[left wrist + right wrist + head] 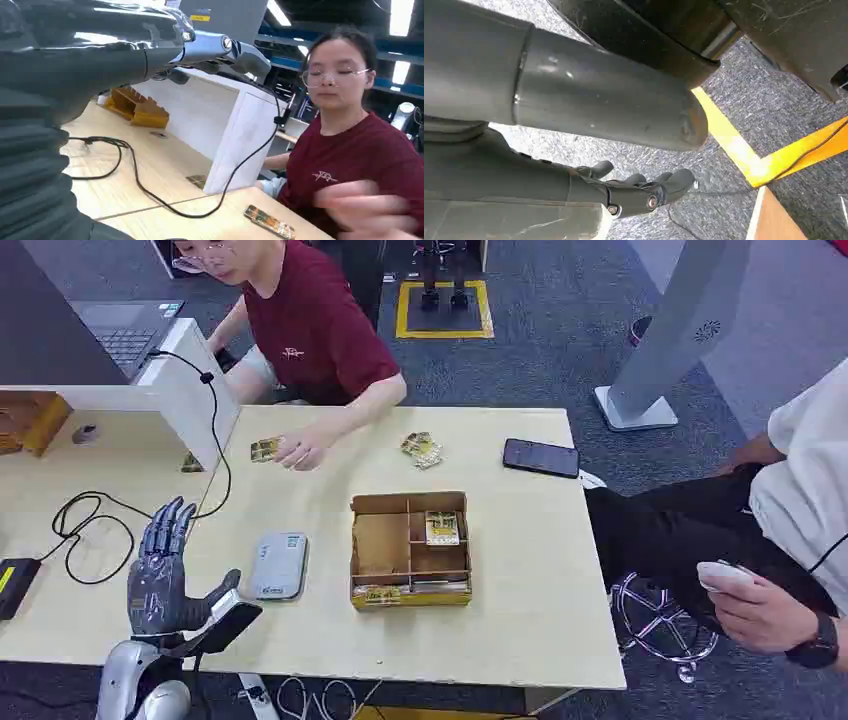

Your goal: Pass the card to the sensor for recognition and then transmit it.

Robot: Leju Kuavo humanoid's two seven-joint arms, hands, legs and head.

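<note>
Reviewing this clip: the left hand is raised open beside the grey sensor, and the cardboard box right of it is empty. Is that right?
Not quite. In the head view the cardboard box holds a card in one compartment, so it is not empty. The rest stands: the left hand is raised open beside the grey sensor.

Pale wood table (520, 630), loaded with small items.
Near the middle, an open cardboard box (409, 548); just left of it, a grey sensor (279, 564). Toward the far edge, a card (264, 449) under a person's hand (303, 451), a loose card pile (422, 448), a black phone (541, 457). At left, a looping black cable (85, 530), a white divider (190, 390).
</note>
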